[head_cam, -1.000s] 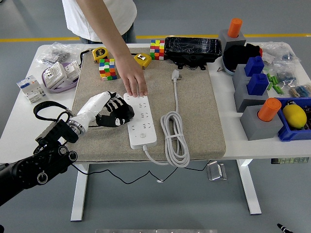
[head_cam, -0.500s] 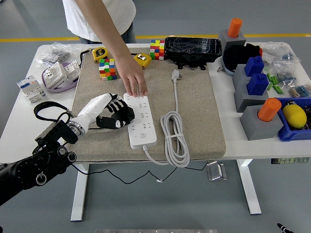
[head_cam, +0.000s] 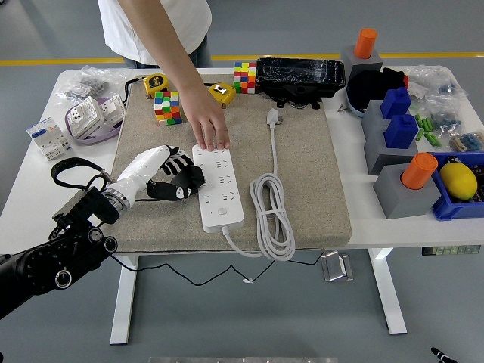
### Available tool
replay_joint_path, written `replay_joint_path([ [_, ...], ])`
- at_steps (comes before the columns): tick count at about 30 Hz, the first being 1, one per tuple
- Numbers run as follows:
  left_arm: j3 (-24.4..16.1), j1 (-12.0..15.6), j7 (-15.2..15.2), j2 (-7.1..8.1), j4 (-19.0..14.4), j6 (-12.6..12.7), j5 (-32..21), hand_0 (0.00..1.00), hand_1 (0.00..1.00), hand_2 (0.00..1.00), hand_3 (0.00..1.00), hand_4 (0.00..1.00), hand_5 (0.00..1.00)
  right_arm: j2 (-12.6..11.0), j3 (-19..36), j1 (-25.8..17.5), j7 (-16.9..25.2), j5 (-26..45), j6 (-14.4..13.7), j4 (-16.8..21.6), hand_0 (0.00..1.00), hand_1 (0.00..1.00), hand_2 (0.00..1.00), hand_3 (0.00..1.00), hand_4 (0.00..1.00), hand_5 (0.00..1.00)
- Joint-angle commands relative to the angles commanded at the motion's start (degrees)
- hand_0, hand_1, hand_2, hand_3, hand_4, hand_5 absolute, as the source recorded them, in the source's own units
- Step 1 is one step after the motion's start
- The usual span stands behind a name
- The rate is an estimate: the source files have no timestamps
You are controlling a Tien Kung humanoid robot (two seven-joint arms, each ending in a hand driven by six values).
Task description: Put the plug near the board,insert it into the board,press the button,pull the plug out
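Head view: left hand point(head_cam: 175, 181) on the mat point(head_cam: 318, 189), just left of the board point(head_cam: 219, 187), fingers loosely curled, holding the black plug; fingertips at the board's left edge, contact unclear. Person's hand point(head_cam: 207, 123) presses flat on the board's far end. White plug lies loose on the mat, right of and beyond the board, its cable point(head_cam: 272, 215) coiled on the near right.

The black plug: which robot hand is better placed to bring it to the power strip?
Left: the left hand already holds it, beside the power strip. The right arm is not visible.
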Motion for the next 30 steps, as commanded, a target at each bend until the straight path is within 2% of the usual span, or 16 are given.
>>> replay_joint_path([
  [5, 0.14, -0.03, -0.5, 0.06, -0.04, -1.0, -0.2, 0.424, 0.47, 0.484, 0.547, 0.734, 0.002, 0.01, -0.01, -0.01, 0.03, 0.01, 0.0, 0.02, 0.611, 0.64, 0.645, 0.551, 0.945, 0.484],
  [16, -0.11, -0.13, -0.28, 0.0, 0.39, -1.04, -0.35, 0.426, 0.473, 0.492, 0.549, 0.734, 0.002, -0.02, -0.08, 0.04, 0.04, 0.0, 0.01, 0.03, 0.611, 0.64, 0.645, 0.551, 0.945, 0.483],
  [17, -0.21, -0.12, -0.33, 0.03, 0.46, -1.33, -0.62, 0.613, 0.604, 0.585, 0.591, 0.975, 0.113, -0.01, -0.04, 0.03, 0.05, 0.0, 0.0, 0.02, 0.611, 0.64, 0.644, 0.551, 0.945, 0.482],
  [22, -0.65, -0.1, -1.01, 0.05, 0.8, -1.65, -1.15, 0.613, 0.604, 0.585, 0.591, 0.975, 0.113, 0.0, 0.04, 0.05, 0.06, -0.02, 0.03, 0.03, 0.611, 0.64, 0.644, 0.551, 0.945, 0.482],
  [23, -0.71, -0.09, -1.14, 0.06, 0.78, -1.67, -1.31, 0.668, 0.685, 0.691, 0.715, 0.998, 0.302, 0.0, 0.06, 0.05, 0.08, 0.0, 0.03, 0.04, 0.611, 0.639, 0.644, 0.552, 0.945, 0.481],
  [28, -0.93, 0.02, -1.56, 0.07, 0.83, -1.51, -1.5, 0.668, 0.685, 0.691, 0.715, 0.998, 0.302, 0.02, 0.0, 0.1, 0.11, 0.01, 0.09, 0.06, 0.611, 0.639, 0.644, 0.552, 0.945, 0.481],
  [29, -0.97, 0.04, -1.56, 0.09, 0.79, -1.56, -1.55, 0.677, 0.693, 0.704, 0.726, 0.998, 0.348, 0.02, 0.01, 0.1, 0.12, -0.01, 0.09, 0.07, 0.611, 0.639, 0.643, 0.551, 0.946, 0.48],
  [30, -0.99, 0.06, -1.65, 0.1, 0.77, -1.55, -1.52, 0.677, 0.693, 0.704, 0.726, 0.998, 0.348, 0.03, 0.0, 0.09, 0.11, -0.01, 0.1, 0.06, 0.611, 0.639, 0.643, 0.551, 0.946, 0.48],
])
